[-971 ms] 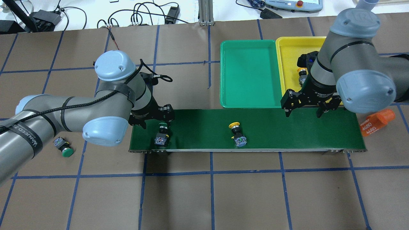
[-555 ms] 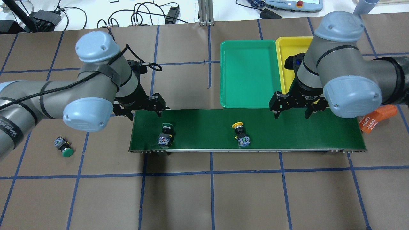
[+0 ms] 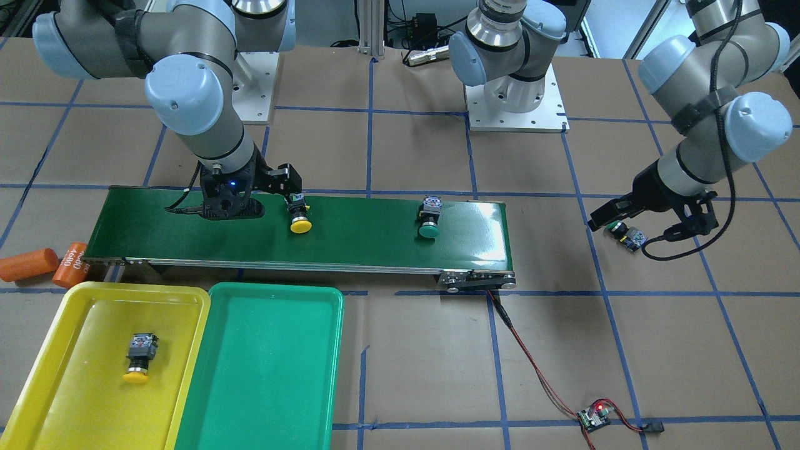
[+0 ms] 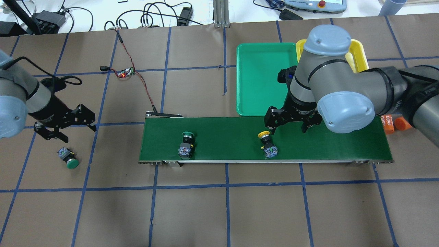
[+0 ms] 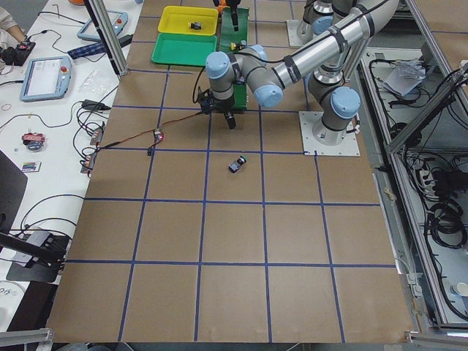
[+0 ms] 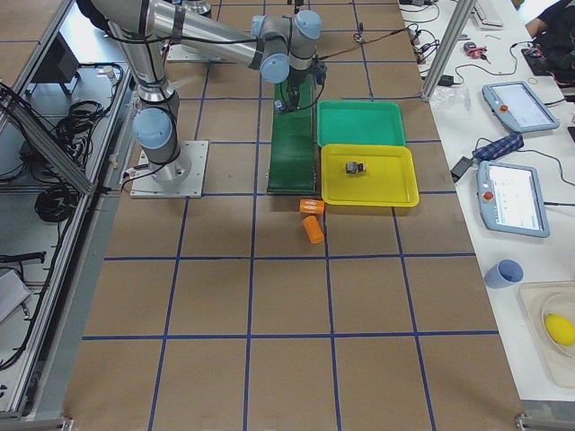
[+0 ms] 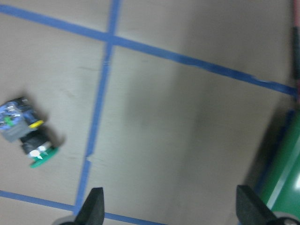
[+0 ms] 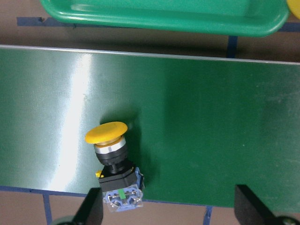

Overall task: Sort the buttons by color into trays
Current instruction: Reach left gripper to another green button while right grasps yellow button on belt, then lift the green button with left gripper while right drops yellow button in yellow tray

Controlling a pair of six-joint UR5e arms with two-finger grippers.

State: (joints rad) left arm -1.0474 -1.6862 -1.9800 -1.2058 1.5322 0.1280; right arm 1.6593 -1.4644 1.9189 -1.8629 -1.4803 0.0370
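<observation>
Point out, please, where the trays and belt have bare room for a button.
The green tray is wholly bare. The yellow tray holds one button mid-tray, bare around it. The belt is crowded by the right gripper and a yellow button; bare toward the orange cylinders.

Brown table (image 4: 260, 212) gridded with blue tape (image 4: 227, 185), white bench (image 4: 247, 13) behind.
</observation>
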